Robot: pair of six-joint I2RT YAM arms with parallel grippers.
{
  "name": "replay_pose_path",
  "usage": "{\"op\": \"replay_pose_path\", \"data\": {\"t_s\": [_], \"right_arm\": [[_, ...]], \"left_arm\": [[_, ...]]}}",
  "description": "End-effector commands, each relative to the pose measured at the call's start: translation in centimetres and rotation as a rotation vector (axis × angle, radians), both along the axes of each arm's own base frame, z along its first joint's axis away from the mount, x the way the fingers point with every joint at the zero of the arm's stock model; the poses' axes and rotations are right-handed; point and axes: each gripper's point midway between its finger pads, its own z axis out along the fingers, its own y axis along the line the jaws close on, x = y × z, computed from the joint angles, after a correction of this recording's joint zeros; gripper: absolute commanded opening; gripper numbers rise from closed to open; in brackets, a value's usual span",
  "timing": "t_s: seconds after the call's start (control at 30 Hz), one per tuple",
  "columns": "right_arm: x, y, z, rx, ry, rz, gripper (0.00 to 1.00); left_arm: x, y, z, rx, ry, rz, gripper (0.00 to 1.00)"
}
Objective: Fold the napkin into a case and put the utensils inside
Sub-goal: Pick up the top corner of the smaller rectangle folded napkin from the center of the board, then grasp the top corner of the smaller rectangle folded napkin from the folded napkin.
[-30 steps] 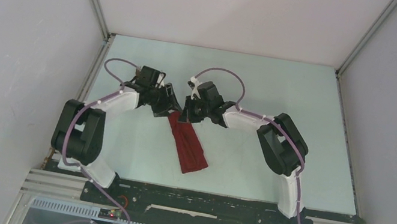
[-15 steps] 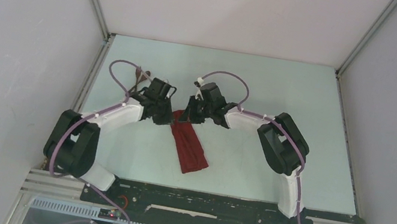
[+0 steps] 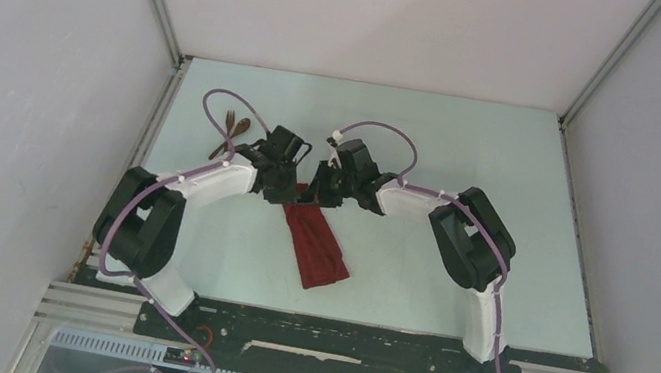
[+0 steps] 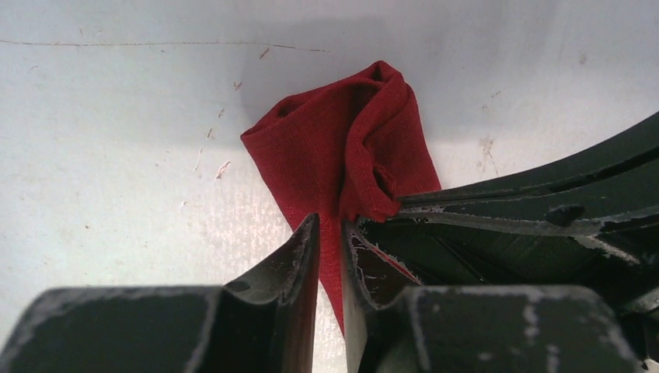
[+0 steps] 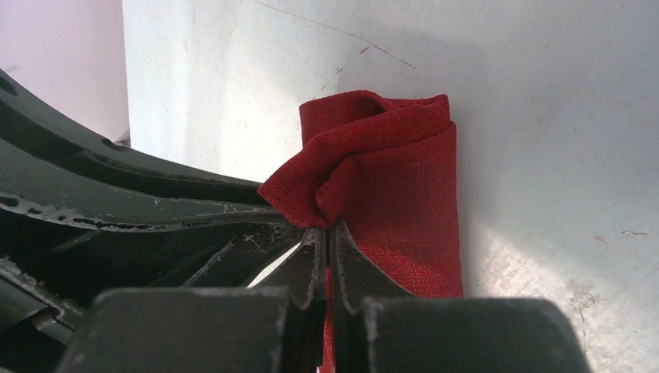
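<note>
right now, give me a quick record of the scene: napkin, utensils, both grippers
napkin: folded into a narrow red strip, lying diagonally
utensils: on the table, far left, outside the napkin
right gripper: shut on a fold at the napkin's far end
left gripper: jaws nearly together at the same end; grip unclear

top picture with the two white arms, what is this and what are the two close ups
Those are two white and black robot arms bolted to a pale table, filmed from above and behind. The other two pictures come from a camera on each wrist, looking along that arm's own pincer. On the table lies a dark red cloth napkin, folded into a long strip. The right pincer is shut on a fold at its far end. The left pincer stands nearly closed at the same end; whether it grips is unclear. A dark brown wooden fork and spoon lie near the table's left edge.
</note>
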Motion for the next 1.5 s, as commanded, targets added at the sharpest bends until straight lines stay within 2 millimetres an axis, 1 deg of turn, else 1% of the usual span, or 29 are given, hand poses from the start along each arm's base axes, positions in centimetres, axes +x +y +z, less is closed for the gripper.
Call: {"op": "replay_pose_path", "data": {"t_s": [0.0, 0.13, 0.33, 0.53, 0.73, 0.77, 0.87, 1.1, 1.17, 1.23, 1.27, 1.3, 1.37, 1.47], "right_arm": [[0.4, 0.5, 4.2, 0.08, -0.061, 0.001, 0.0], [0.5, 0.5, 4.2, 0.083, -0.061, 0.001, 0.0], [0.3, 0.5, 4.1, 0.081, -0.056, 0.006, 0.0], [0.3, 0.6, 4.4, 0.089, -0.058, 0.005, 0.0], [-0.1, 0.9, 4.1, 0.089, -0.046, 0.009, 0.0], [-0.1, 0.9, 4.0, 0.088, -0.044, 0.011, 0.0], [-0.3, 1.0, 4.0, 0.088, -0.042, 0.015, 0.0], [-0.3, 1.1, 4.0, 0.092, -0.043, 0.017, 0.0], [-0.3, 1.0, 4.0, 0.09, -0.039, 0.017, 0.0], [-0.5, 1.0, 3.9, 0.083, -0.034, 0.015, 0.0], [-0.5, 0.9, 3.8, 0.078, -0.028, 0.011, 0.0], [-0.7, 0.9, 3.8, 0.074, -0.022, 0.009, 0.0], [-0.8, 1.0, 3.8, 0.082, -0.002, 0.0, 0.0], [-1.3, 1.5, 3.6, 0.125, 0.047, -0.021, 0.0]], "left_arm": [[0.3, 0.2, 0.4, 0.048, -0.02, -0.013, 0.22], [0.1, 0.1, 0.0, 0.046, -0.01, -0.02, 0.21], [0.3, -0.2, -0.6, 0.046, 0.004, -0.025, 0.24], [0.9, 0.0, -0.8, 0.075, 0.01, -0.017, 0.22], [1.5, 0.1, -0.7, 0.095, 0.007, -0.005, 0.2], [1.5, 0.0, -0.8, 0.095, 0.011, -0.005, 0.2], [1.6, -0.2, -0.8, 0.089, 0.016, -0.007, 0.28], [1.7, -0.1, -1.1, 0.108, 0.024, -0.009, 0.27], [1.7, 0.0, -1.1, 0.11, 0.025, -0.008, 0.24], [1.7, 0.1, -1.1, 0.118, 0.023, -0.004, 0.13], [1.7, 0.3, -0.9, 0.122, 0.019, 0.002, 0.06], [1.7, 0.4, -0.8, 0.123, 0.012, 0.007, 0.03], [1.7, 0.5, -0.4, 0.112, -0.007, 0.014, 0.0], [1.8, 0.2, -0.2, 0.065, -0.019, 0.018, 0.0]]}}
